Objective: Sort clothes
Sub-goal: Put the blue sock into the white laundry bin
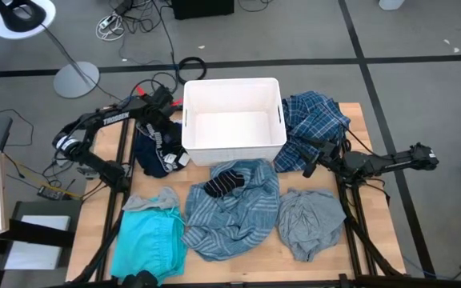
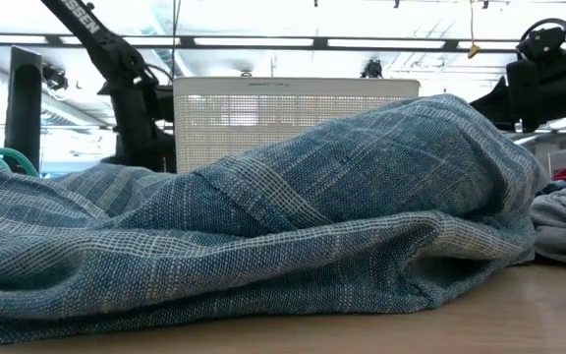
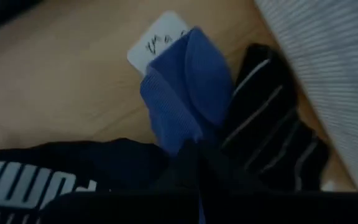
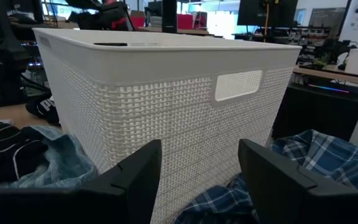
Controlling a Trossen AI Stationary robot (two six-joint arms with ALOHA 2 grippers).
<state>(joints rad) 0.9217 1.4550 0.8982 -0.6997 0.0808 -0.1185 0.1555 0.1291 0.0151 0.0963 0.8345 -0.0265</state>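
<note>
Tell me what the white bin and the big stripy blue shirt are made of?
The white bin looks like hard matte plastic, moulded in a basket-weave pattern. The blue-grey striped shirt looks like soft woven cloth, maybe cotton or linen; its threads and folds show.

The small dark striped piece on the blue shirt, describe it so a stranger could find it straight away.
Start at the white bin in the table's middle. Just in front of it lies the blue-grey striped shirt; the small dark striped piece sits on its upper edge. It is the only near-black item resting on another garment.
</note>
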